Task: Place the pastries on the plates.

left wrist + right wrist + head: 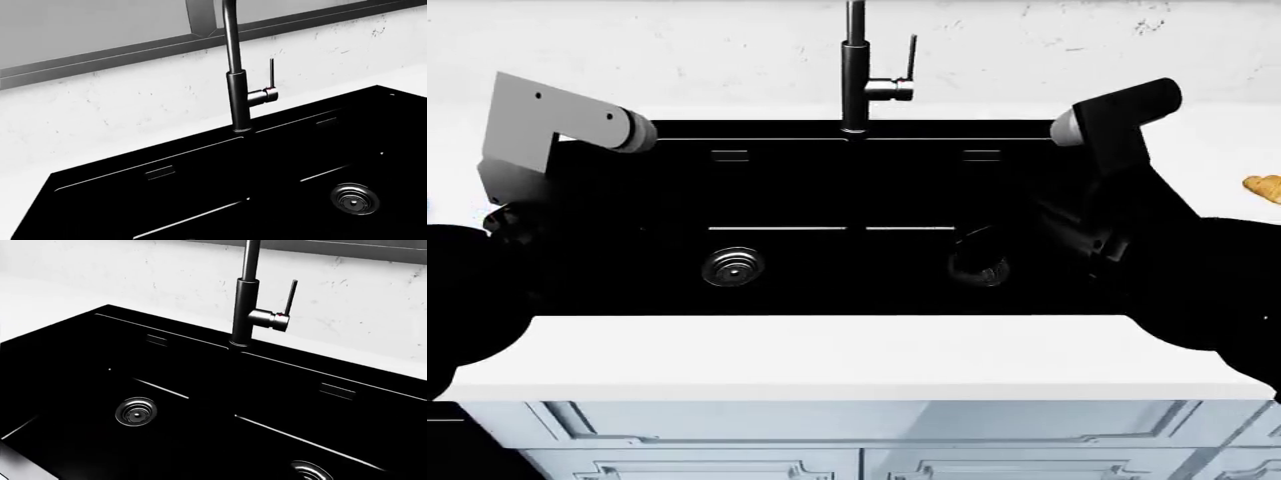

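Observation:
One golden-brown pastry point(1264, 187) lies on the white counter at the far right edge of the head view, partly cut off by the frame. The plates are out of view. My left arm reaches in over the left side of the black sink point(787, 200) and my right arm over its right side. The left gripper point(510, 228) and right gripper point(1090, 245) are dark shapes lost against the black basin, so their jaws cannot be made out. Neither wrist view shows any fingers, only the sink.
A tall dark faucet point(854, 70) with a side lever stands behind the sink's middle, also seen as the faucet point(237, 75) and the faucet point(248, 300). Each basin has a round drain point(731, 267), point(978, 268). The white counter's front strip point(827, 355) runs above pale cabinets.

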